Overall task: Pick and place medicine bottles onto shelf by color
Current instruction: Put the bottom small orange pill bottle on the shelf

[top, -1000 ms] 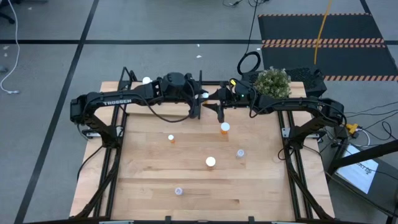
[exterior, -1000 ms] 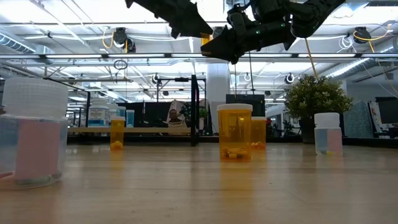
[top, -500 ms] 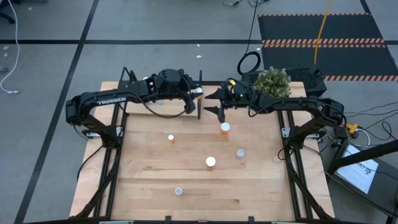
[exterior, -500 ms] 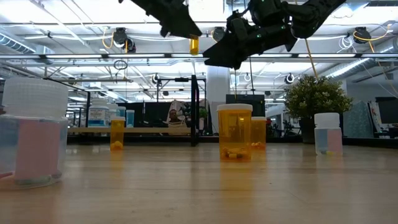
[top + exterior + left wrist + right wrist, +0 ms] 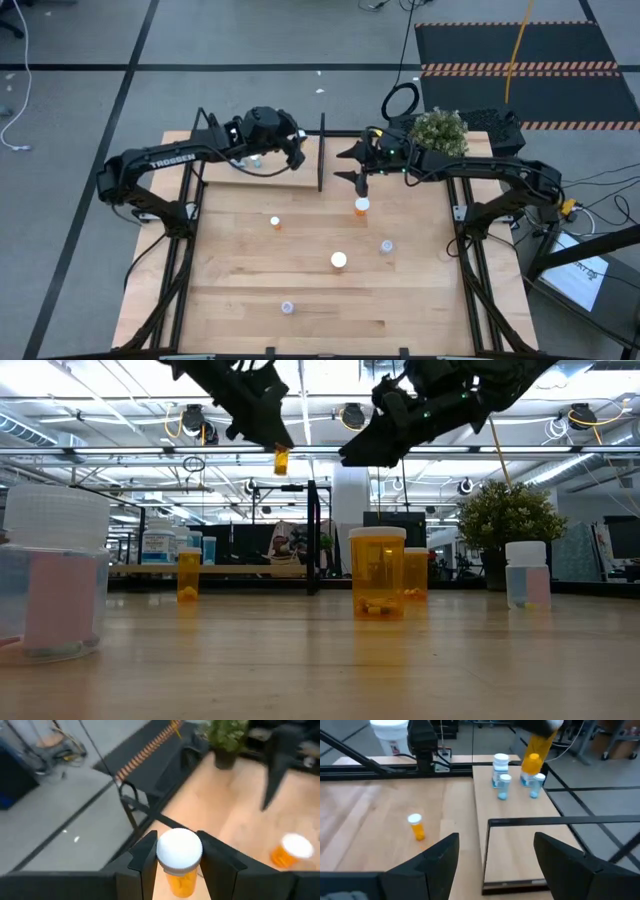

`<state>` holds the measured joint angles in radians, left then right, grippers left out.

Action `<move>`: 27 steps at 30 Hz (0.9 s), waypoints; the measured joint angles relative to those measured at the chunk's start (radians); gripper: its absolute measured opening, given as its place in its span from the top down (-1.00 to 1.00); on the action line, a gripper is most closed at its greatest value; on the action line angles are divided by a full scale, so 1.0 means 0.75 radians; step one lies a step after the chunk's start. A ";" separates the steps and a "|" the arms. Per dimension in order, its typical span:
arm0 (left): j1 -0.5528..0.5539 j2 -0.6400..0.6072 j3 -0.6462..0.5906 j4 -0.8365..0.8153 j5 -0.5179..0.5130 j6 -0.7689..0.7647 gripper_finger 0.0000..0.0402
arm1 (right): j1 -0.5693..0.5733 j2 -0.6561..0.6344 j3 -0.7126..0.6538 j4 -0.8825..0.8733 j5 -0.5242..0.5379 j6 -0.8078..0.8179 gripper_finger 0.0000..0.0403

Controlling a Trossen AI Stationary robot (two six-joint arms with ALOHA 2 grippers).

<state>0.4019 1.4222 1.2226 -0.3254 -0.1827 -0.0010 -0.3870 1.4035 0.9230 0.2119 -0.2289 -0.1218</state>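
Overhead strip lights and open office space fill the background beyond the wooden desk [image 5: 300, 290], which carries the scattered bottles. An orange medicine bottle [image 5: 179, 860] with a white cap sits pinched between the fingers of the left claw [image 5: 292, 150], lifted well above the far left part of the desk, over the shelf [image 5: 512, 820]. The step in hand appears to be the carry toward placement: this bottle likely goes down on the plank, left of the black upright divider [image 5: 321, 155].

Pale blue and white bottles [image 5: 501, 770] already stand at one end of the plank, so the next move calls for lowering onto a bare stretch clear of them, upright, then releasing.

Just across the divider hangs the right claw [image 5: 360, 170], its fingers spread wide and holding nothing, directly above another orange bottle [image 5: 361, 207] on the desk. The two arms are near each other, with only the divider between, so sideways room is tight. Nearer, a small orange bottle [image 5: 275, 223], a white-capped one [image 5: 339, 261] and two pale ones [image 5: 386, 246] stand well apart.
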 joint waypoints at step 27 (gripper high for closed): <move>0.146 0.016 -0.595 0.681 -0.561 -0.288 0.35 | -0.006 -0.221 -0.060 -0.121 0.171 -0.053 -0.26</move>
<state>0.5113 1.4343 0.7762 0.1855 -0.6031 -0.2172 -0.3912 1.2377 0.8783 0.1215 -0.1005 -0.1618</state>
